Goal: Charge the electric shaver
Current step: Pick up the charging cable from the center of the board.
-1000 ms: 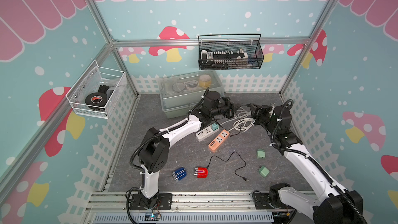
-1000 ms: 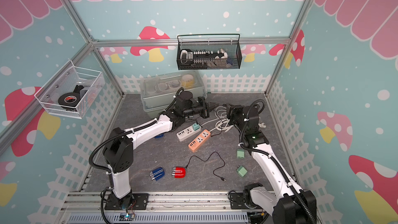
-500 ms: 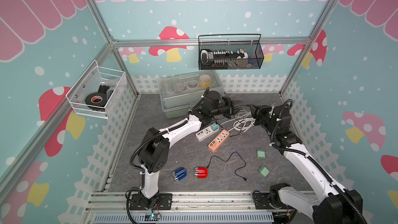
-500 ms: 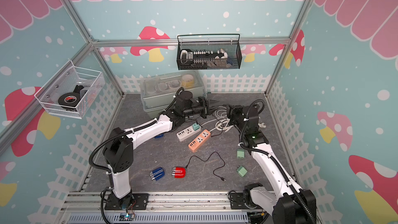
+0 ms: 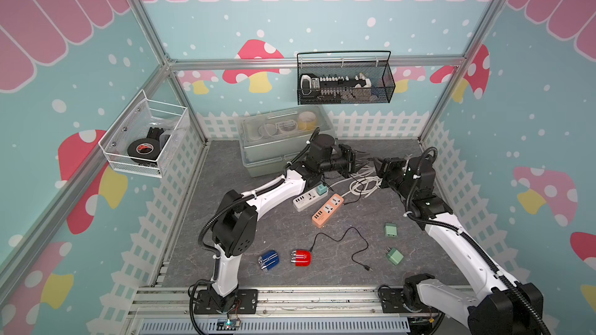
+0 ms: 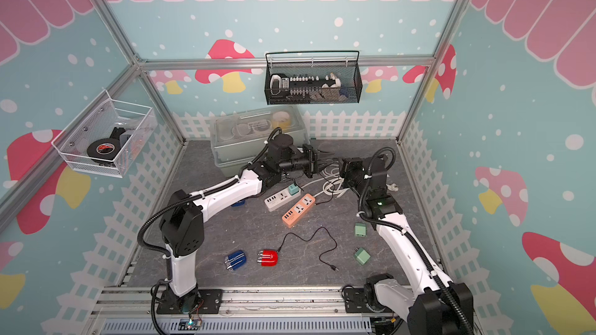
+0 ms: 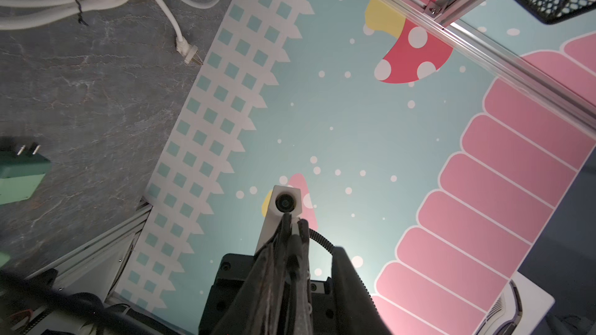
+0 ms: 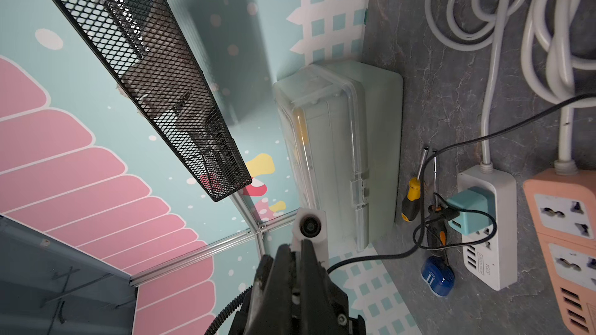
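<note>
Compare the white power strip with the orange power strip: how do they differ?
The white power strip carries a teal charger plugged in; the orange power strip shows only empty sockets. The white power strip lies nearer the storage box, the orange power strip nearer the front. Both lie flat on the table, side by side.

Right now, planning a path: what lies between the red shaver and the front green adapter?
Only the black cable from the red shaver crosses there, before the green adapter; both top views show it.

A black mesh basket [image 5: 345, 99] hangs on the back wall [image 5: 290, 24]; a white wire basket [image 5: 175, 138] on the side wall [image 5: 64, 91] holds a tape roll [image 5: 141, 149]; a clear lidded box [image 5: 267, 156] stands near the back wall.
</note>
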Available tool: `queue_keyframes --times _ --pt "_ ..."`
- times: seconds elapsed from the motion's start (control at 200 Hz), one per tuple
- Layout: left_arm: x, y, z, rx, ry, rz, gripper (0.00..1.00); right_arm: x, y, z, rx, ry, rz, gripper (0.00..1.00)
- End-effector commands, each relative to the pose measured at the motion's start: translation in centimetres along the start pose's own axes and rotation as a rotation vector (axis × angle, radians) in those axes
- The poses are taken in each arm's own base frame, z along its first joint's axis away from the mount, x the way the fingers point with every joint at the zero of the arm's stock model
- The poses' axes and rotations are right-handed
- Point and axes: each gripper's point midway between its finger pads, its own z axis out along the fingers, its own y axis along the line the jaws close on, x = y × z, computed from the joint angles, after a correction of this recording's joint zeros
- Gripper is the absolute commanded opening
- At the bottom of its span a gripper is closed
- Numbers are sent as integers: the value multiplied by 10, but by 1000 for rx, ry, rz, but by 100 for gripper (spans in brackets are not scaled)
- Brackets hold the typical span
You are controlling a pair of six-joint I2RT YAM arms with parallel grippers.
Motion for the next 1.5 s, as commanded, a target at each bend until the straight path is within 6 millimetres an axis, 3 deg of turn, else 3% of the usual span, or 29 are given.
queue_keyframes --times 0.0,0.52,0.976,1.316,1.471,1.496 --pt "0 4 7 -17 22 30 23 5 12 -3 -15 17 -2 0" --pt "-2 14 10 -38 30 41 9 8 7 -3 23 33 3 0" --pt "1 21 9 -61 47 48 12 9 1 1 65 40 17 0" --pt "0 24 6 -65 38 46 0 7 -2 -2 70 29 15 0" --pt "-3 28 1 -74 23 46 0 5 -4 -7 104 21 -37 0" --pt "-3 28 0 -75 21 45 0 3 -6 -9 126 15 -62 5"
